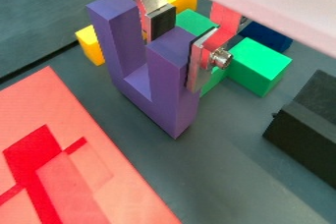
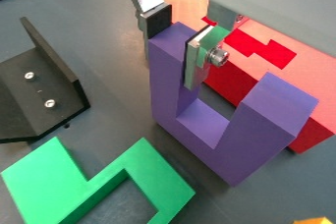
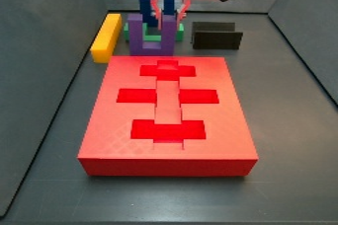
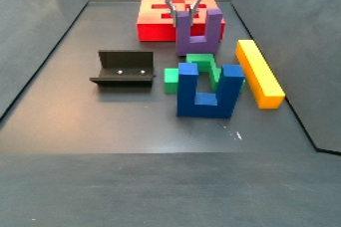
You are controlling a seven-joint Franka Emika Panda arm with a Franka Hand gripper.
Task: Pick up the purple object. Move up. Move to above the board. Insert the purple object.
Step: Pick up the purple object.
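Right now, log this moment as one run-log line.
phase: pick up | gripper: straddling one prong of purple object, jaws not visibly clamped | purple object: on floor beside board | insert: not yet done

Even overhead light — soft shadows, faint floor glare, wrist views slightly blurred.

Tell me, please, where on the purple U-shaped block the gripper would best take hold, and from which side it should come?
Probably one upright prong of the purple object, taken from above. It stands with its prongs up, and each is a flat-sided slab narrow enough for the plates. The gripper already straddles one prong, a finger on its outer face; whether it is clamped is unclear. The green block crowds the sides.
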